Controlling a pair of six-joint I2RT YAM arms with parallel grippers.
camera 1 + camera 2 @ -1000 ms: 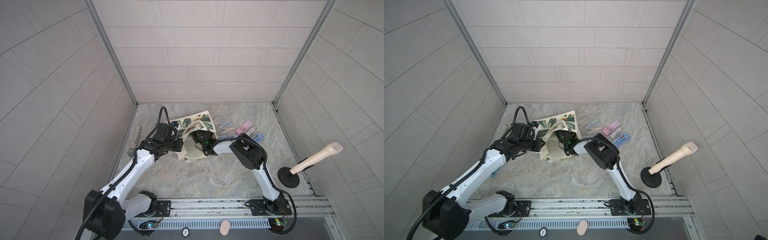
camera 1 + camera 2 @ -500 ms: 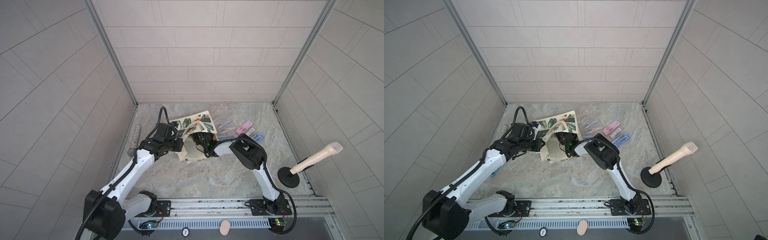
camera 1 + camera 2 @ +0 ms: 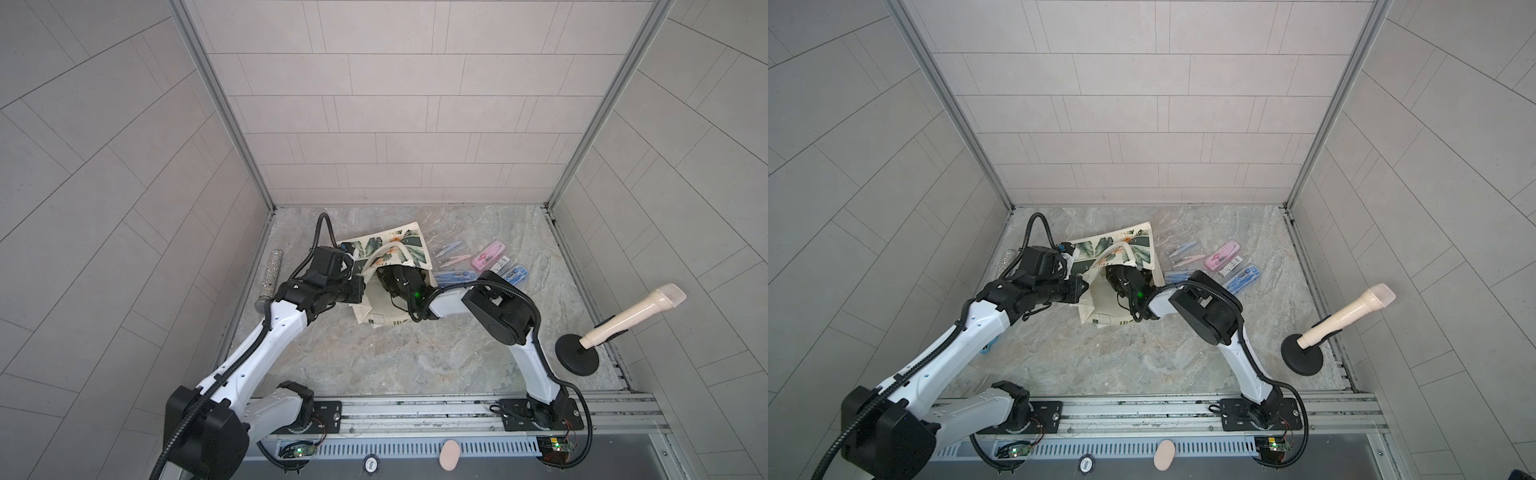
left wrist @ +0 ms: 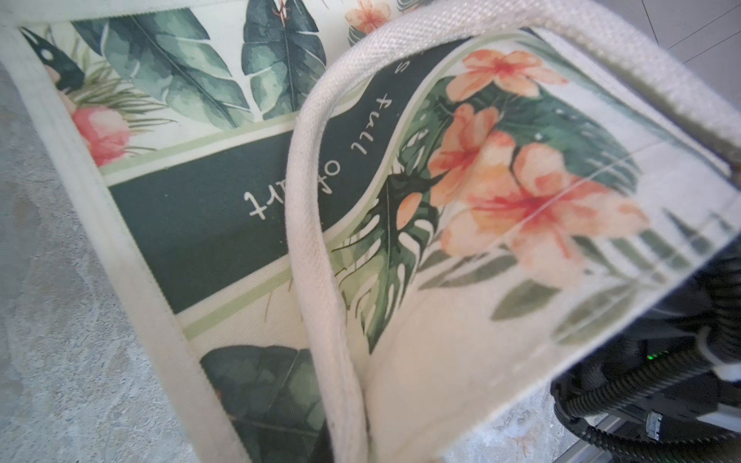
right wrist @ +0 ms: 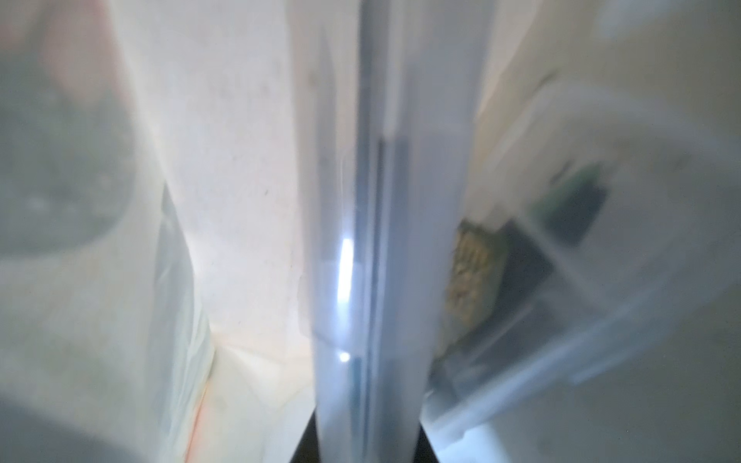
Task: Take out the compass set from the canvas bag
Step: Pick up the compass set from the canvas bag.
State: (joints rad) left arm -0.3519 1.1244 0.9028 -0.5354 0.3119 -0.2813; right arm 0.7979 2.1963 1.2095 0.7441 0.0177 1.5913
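Bare floor [image 3: 395, 365] in front of canvas bag [image 3: 399, 245], cases [image 3: 488, 258] crowding beside it, microphone stand [image 3: 577, 359] well apart.

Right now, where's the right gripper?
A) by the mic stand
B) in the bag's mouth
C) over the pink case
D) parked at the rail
B: in both top views the right gripper reaches into the open mouth of the bag, and the right wrist view shows pale fabric close by.
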